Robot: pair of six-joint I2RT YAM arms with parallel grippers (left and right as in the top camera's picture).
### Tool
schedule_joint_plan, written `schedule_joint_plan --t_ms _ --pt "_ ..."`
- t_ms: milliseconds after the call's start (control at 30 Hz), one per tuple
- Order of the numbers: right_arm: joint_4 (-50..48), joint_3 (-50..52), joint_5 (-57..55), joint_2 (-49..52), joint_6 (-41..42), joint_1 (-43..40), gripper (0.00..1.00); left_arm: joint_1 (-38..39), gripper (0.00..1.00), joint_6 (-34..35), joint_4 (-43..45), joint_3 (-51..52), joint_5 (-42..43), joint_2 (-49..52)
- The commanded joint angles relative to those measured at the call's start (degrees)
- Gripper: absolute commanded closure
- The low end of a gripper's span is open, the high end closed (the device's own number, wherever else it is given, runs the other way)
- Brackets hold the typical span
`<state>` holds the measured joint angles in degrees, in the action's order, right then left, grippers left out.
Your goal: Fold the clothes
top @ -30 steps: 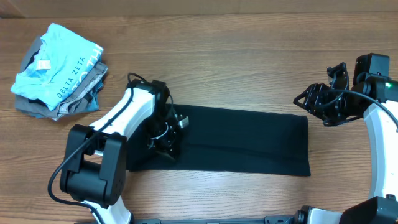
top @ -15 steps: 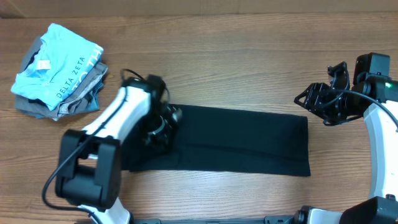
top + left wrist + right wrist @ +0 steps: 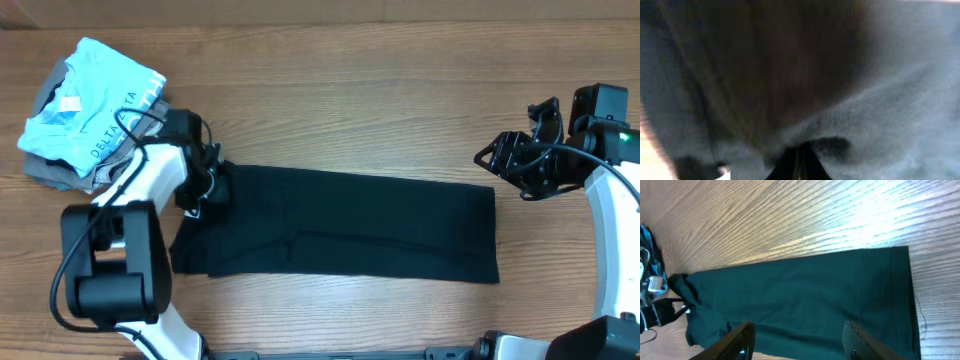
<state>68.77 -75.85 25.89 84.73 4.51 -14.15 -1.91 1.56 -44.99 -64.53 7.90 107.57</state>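
Note:
The clothes, a plain black T-shirt (image 3: 380,225), lie as a long flat strip across the middle of the wooden table. My left gripper (image 3: 205,190) is at the strip's upper left corner and is shut on the black fabric, which bunches around it. In the left wrist view the closed fingertips (image 3: 799,161) pinch dark cloth (image 3: 880,100) that fills the frame. My right gripper (image 3: 500,160) hovers open just beyond the strip's right end, holding nothing. The right wrist view looks between its fingers (image 3: 797,330) down along the shirt (image 3: 805,290).
A pile with a light blue "DELTA ZETA" garment (image 3: 95,105) on grey garments (image 3: 60,175) sits at the back left, close to my left arm. Bare wood (image 3: 400,80) lies behind the shirt.
My left gripper has moved left and slightly back, from inside the strip to its left end, drawing black fabric with it. The right arm has not moved.

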Motion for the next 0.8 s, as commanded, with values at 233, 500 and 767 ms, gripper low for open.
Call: schedule_joint_plan --t_ms 233,500,767 --pt "-2.38 -0.26 -8.13 1.03 4.52 0.26 0.33 -7.13 0.96 7.54 -3.21 2.97 -12.26 2.4" --pt "-9.14 6.51 -8.37 7.89 5.97 0.33 0.33 -9.62 0.91 4.17 -2.78 2.01 -4.17 2.38" --pt "-17.16 13.66 -7.87 17.18 5.16 0.96 0.35 -9.31 0.87 3.63 -2.97 1.99 -3.76 2.38"
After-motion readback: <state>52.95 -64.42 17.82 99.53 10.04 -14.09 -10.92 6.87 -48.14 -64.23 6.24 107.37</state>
